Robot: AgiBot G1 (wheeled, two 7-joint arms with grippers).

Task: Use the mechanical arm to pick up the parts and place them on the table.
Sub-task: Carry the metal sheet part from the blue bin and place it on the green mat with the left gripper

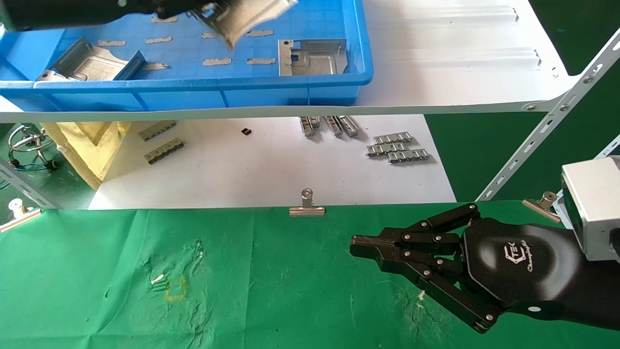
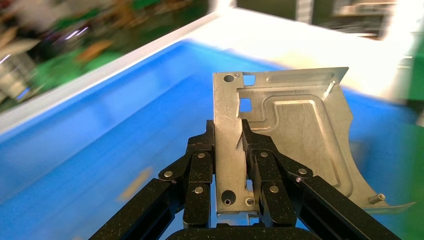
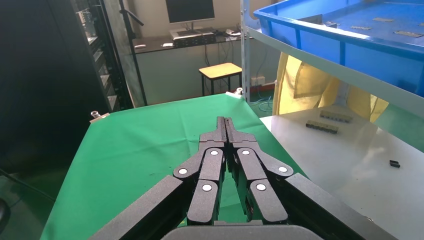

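Left hand [image 2: 228, 137] around embossed silver plate [image 2: 290, 135]

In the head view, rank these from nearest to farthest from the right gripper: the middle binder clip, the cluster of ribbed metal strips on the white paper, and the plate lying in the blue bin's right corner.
Measured from the right gripper, parked over the green table:
1. Middle binder clip, on the cloth's far edge, nearest.
2. Ribbed strip cluster, farther back on the white paper.
3. Plate in the blue bin, up on the shelf, farthest.

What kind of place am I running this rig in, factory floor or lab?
Probably a lab or workshop test cell set up to mimic parts handling: a blue bin of stamped metal parts on a white slotted-angle shelf, green cloth table, and an office desk with a monitor behind.
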